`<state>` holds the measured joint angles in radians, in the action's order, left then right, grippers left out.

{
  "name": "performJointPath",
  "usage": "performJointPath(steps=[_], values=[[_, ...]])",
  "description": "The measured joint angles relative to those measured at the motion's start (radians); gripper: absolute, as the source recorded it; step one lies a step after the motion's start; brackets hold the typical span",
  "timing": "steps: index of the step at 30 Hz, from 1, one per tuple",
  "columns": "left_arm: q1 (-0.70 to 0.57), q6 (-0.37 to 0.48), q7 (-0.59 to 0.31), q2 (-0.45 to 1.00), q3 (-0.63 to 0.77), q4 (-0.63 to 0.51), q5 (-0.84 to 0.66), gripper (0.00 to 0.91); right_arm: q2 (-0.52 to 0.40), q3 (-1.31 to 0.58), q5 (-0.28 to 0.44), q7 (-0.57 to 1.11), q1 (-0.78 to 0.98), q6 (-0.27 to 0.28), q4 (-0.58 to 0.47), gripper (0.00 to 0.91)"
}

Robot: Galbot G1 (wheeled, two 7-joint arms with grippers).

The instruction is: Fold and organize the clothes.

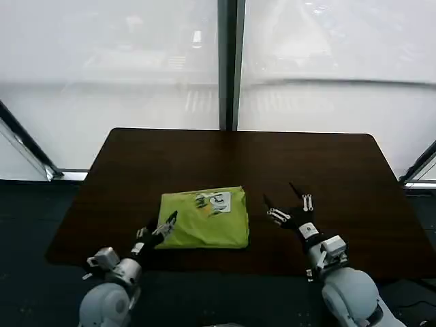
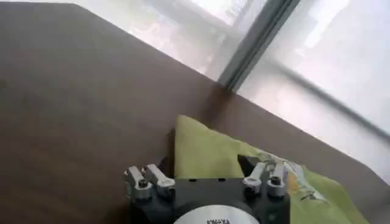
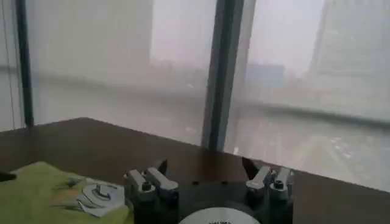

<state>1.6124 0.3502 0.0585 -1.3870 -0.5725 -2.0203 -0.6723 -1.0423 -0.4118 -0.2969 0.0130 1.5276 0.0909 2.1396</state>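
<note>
The clothes are one lime-green T-shirt (image 1: 204,219), lying folded into a flat rectangle on the dark brown table (image 1: 306,157), with a white label or print (image 1: 216,201) facing up near its far edge. My left gripper (image 1: 162,225) is open at the shirt's near left corner, one fingertip over the fabric, and nothing is held. In the left wrist view the shirt (image 2: 213,152) lies just ahead of the left gripper (image 2: 204,163). My right gripper (image 1: 279,193) hovers open a short way right of the shirt. In the right wrist view it (image 3: 204,164) has bare table ahead and the shirt (image 3: 36,189) off to one side.
The table's near edge (image 1: 225,267) runs just below the shirt. Bare tabletop spreads behind the shirt and to both sides. A tall window with a dark centre post (image 1: 228,61) stands beyond the far edge.
</note>
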Motion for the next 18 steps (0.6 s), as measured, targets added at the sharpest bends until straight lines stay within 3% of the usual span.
performJointPath(steps=[11,18], values=[[-0.012,0.038,-0.013,0.01,-0.008,-0.02,-0.007,0.0,-0.008,-0.011,0.0,0.0,0.002,-0.004,-0.008,0.878],[-0.03,0.075,-0.035,0.093,-0.07,-0.074,-0.004,0.0,-0.027,-0.005,-0.001,0.001,-0.016,-0.011,-0.025,0.878]])
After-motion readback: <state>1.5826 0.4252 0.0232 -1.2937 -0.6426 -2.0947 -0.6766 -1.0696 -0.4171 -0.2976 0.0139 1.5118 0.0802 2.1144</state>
